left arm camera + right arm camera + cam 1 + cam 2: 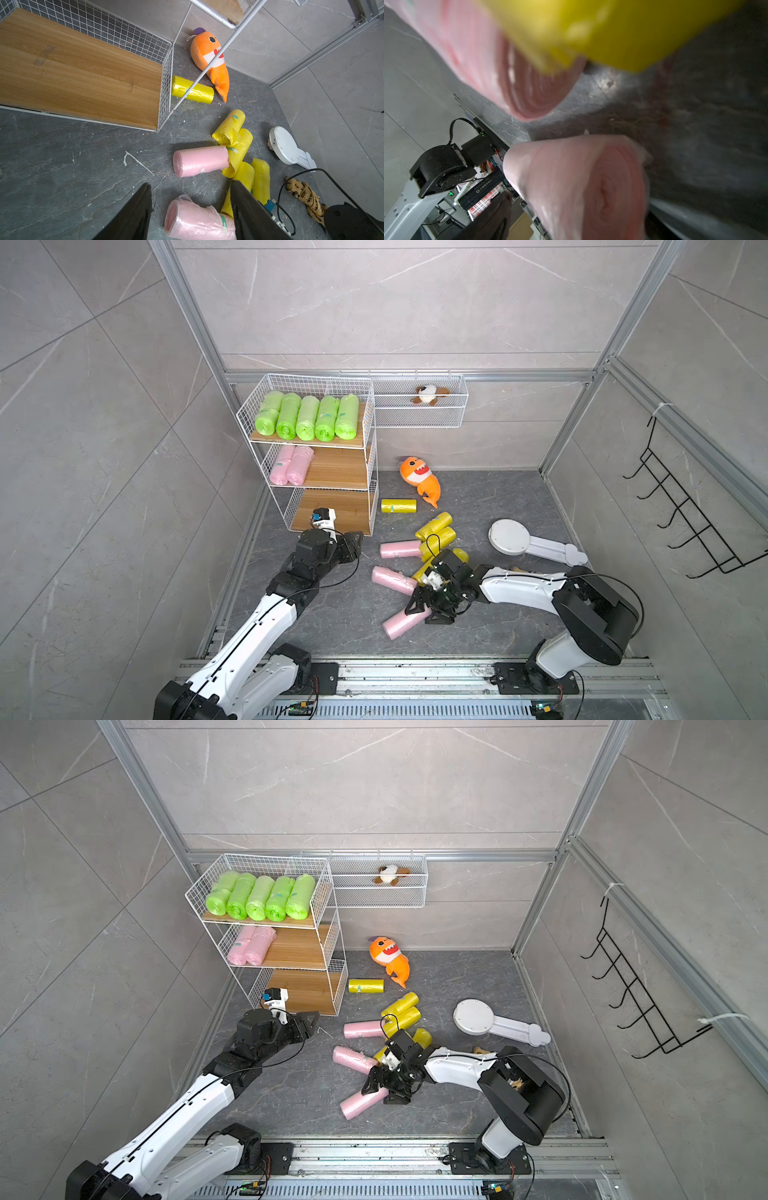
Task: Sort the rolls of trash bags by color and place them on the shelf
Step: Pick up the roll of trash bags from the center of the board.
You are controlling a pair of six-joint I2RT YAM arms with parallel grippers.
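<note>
The shelf (340, 468) stands at the back left. Several green rolls (307, 416) fill its top tier, two pink rolls (291, 464) lie on the middle tier, and the bottom board (83, 79) is bare. On the floor, one yellow roll (398, 506) lies beside the shelf and several more yellow rolls (436, 531) lie piled among three pink ones (399, 549). My right gripper (428, 612) is open, astride the end of the nearest pink roll (581, 187), with a gap at one finger. My left gripper (190, 182) hangs open and empty near the shelf's front.
An orange plush shark (419, 479) lies against the back wall. A white round-headed object (515, 541) rests on the floor at right, a brown cloth (305, 195) near it. A wire basket (419, 418) with a small plush hangs behind; a black hook rack (685, 510) is on the right wall.
</note>
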